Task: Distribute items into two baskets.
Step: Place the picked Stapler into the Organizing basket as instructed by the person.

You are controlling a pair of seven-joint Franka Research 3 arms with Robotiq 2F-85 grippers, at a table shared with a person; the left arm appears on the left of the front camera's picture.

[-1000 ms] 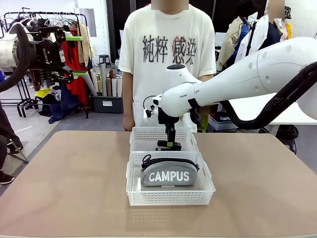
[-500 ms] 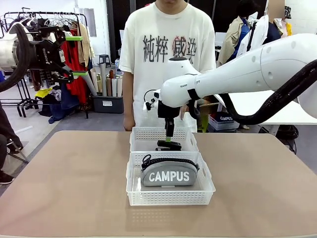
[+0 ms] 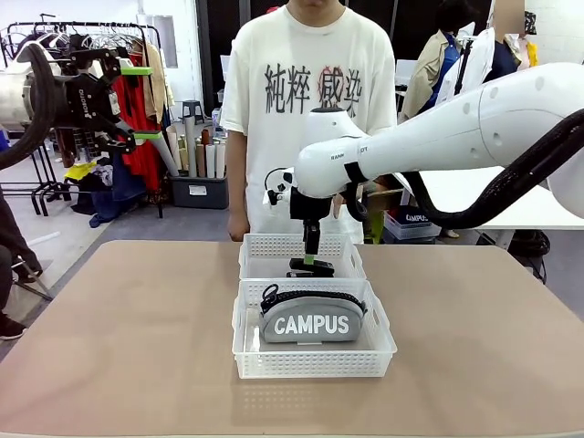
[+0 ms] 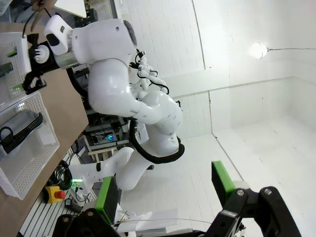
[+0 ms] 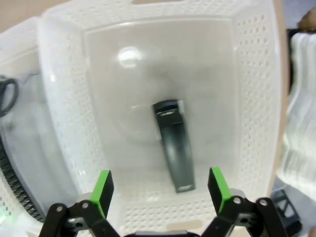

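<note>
Right tool [image 5: 158,190] hangs spread, empty, over the far basket [image 5: 256,74] — stapler [image 5: 174,145] lying loose just below; left tool [image 3: 137,102] also spread.

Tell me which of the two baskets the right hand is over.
The far basket, the one nearer the person, holding the black stapler. The right hand hangs open above it. The near basket holds the grey CAMPUS pouch.

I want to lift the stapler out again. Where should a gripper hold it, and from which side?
Probably from above, across the middle of the stapler, pads on its long sides: it lies flat in the far basket, long and narrow.
</note>
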